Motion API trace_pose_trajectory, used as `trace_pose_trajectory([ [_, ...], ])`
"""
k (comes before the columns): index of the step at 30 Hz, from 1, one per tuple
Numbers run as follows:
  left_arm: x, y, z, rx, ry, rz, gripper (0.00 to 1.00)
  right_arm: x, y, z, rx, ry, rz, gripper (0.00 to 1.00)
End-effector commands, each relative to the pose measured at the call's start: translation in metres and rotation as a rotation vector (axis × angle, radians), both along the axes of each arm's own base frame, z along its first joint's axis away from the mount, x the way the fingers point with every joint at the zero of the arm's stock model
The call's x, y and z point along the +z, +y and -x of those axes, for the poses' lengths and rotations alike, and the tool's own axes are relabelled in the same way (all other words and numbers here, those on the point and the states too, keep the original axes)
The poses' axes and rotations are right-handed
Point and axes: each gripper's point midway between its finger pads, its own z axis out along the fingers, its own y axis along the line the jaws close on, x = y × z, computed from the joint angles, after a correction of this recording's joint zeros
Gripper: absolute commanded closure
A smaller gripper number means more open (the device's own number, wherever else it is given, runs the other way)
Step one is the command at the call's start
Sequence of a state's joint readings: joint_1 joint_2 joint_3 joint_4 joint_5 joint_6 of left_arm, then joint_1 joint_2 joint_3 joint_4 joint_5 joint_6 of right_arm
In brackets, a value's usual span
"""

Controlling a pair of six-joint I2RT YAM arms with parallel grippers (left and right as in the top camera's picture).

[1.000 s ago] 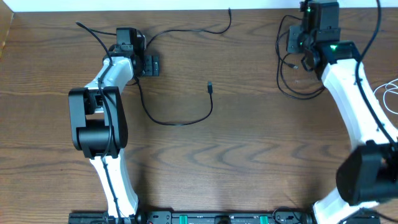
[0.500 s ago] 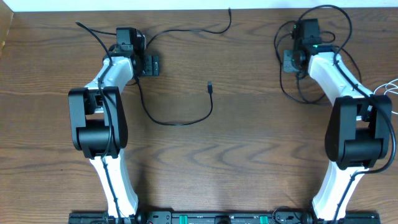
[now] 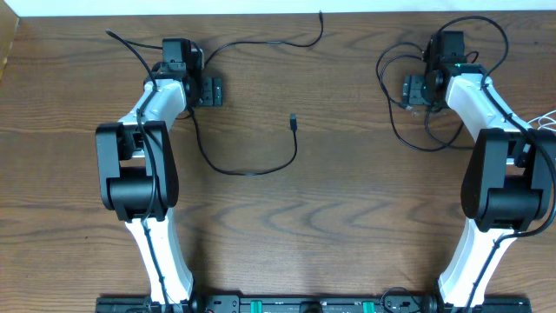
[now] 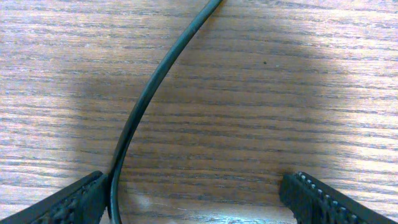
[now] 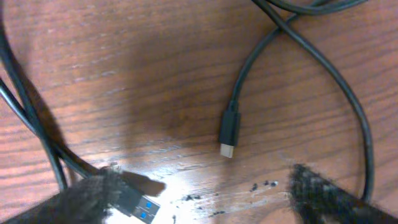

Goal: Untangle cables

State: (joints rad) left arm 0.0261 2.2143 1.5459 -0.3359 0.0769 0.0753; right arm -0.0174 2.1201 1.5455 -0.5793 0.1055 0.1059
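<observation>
We see the wooden table under 2 wide-spread grippers, neither grasping anything. The left gripper straddles 1 long black cable. The right gripper sits over looped black cables and 2 loose plugs.

Wood-grain table: dark brown top, with the grain running left to right across the overhead view. A white strip borders its far edge. In the right wrist view, a bright glare patch lies on the wood, with small black specks just beside it.
</observation>
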Motion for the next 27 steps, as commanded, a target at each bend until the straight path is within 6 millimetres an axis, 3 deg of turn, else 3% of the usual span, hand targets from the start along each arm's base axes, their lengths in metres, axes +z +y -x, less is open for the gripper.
trace_pose_trajectory([
  [1,-0.042,-0.002,0.025,-0.006,0.117,0.018,0.08,-0.002,0.004,0.001,0.007,0.015,-0.023,0.01],
  [8,-0.042,-0.002,0.025,-0.006,0.117,0.017,0.09,0.003,0.007,0.023,0.002,0.089,-0.041,0.01],
  [22,-0.041,-0.002,0.025,-0.006,0.114,0.017,0.09,0.085,0.004,0.042,-0.003,-0.003,-0.026,0.01],
  [27,-0.041,-0.002,0.025,-0.006,0.114,0.018,0.09,0.098,0.028,0.040,0.090,-0.037,-0.129,0.01],
])
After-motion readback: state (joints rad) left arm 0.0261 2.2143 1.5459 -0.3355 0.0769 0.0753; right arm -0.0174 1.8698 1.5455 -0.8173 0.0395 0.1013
